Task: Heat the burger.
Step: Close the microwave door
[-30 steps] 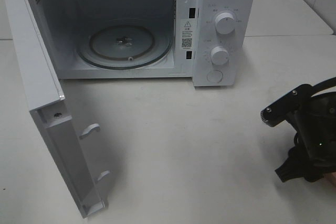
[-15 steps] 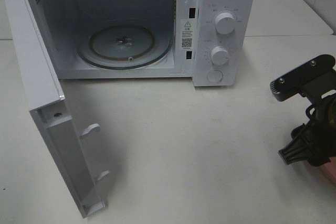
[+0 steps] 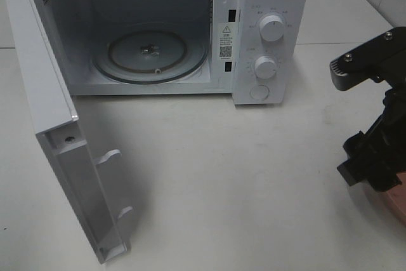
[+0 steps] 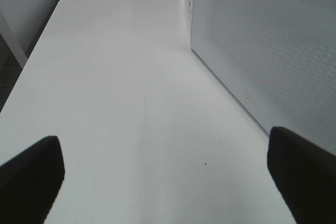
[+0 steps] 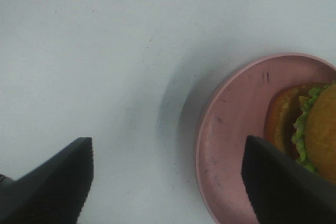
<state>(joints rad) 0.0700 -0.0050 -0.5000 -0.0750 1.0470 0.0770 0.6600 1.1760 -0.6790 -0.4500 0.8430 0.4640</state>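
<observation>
So both grippers gape empty, right gripper above the round pink plate holding the lettuce-frilled golden-bun burger, left gripper beside the white microwave.

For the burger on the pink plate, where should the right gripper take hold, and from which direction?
Probably by the burger's sides, across the bun and lettuce frill, coming down from above. It sits on the pink plate, whose raised rim would hinder a low sideways approach. The right gripper is open, one of its fingers already over the plate. Most of the burger is out of view.
</observation>
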